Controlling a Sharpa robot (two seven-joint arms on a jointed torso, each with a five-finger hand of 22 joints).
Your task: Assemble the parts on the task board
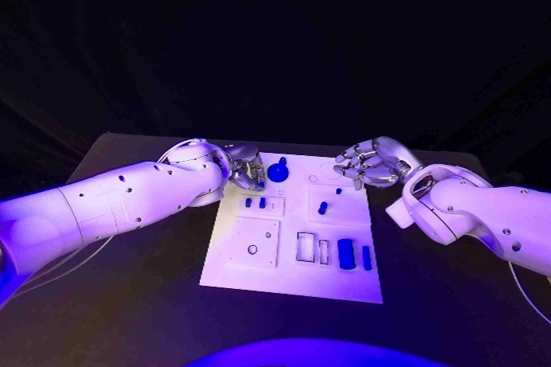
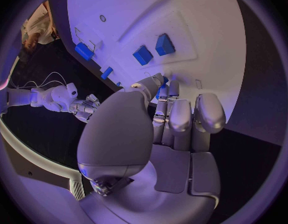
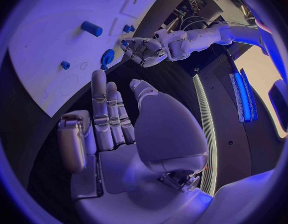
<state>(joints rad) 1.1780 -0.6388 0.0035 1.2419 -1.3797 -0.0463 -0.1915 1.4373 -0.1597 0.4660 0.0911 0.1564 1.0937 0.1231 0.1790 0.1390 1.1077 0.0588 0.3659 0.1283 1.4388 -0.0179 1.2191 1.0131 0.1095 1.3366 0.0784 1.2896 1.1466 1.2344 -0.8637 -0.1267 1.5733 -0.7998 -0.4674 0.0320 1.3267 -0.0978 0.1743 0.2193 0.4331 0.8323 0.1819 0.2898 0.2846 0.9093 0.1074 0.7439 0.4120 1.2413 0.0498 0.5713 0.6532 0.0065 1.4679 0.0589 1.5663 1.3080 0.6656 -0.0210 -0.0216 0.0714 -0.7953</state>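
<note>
Left hand (image 1: 244, 169) pinching small blue part (image 1: 278, 171) at task board (image 1: 287, 281) far edge, nearer of two. Right hand (image 1: 368, 165) hovering opposite, loosely curled, holding nothing.

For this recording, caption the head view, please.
Both hands, left hand and right hand, at the task board's far edge.

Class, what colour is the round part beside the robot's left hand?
Blue; the round part shows best in the head view.

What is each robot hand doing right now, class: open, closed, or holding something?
Left hand: fingers closed around a blue part at the task board's far edge.
Right hand: open, holding nothing, fingers apart.
</note>
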